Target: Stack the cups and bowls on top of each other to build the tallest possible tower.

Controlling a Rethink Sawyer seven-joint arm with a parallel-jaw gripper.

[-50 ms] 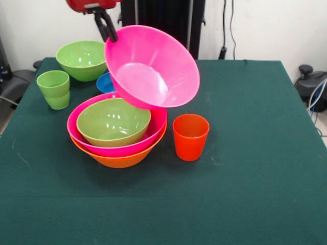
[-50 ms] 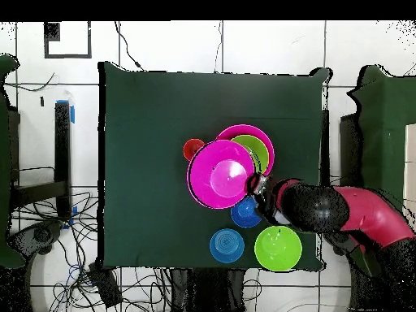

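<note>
Above the tower (image 1: 117, 135), a large pink bowl (image 1: 152, 67) is held steeply tilted, pinched at its rim by the closed gripper (image 1: 111, 34). If released at this angle, it could be tipped off the nested green bowl (image 1: 113, 121) onto the orange-red cup (image 1: 190, 137). Counted: two pink bowls, two green, one orange, two blue; two cups.

You are looking at a dark green cloth-covered table (image 1: 245, 168) filling most of the front view. Behind it a plain white wall (image 1: 265, 25) is catching even light, a dark panel (image 1: 163, 20) is standing at centre, and 2 black cables (image 1: 227, 25) are hanging down right of it.
</note>
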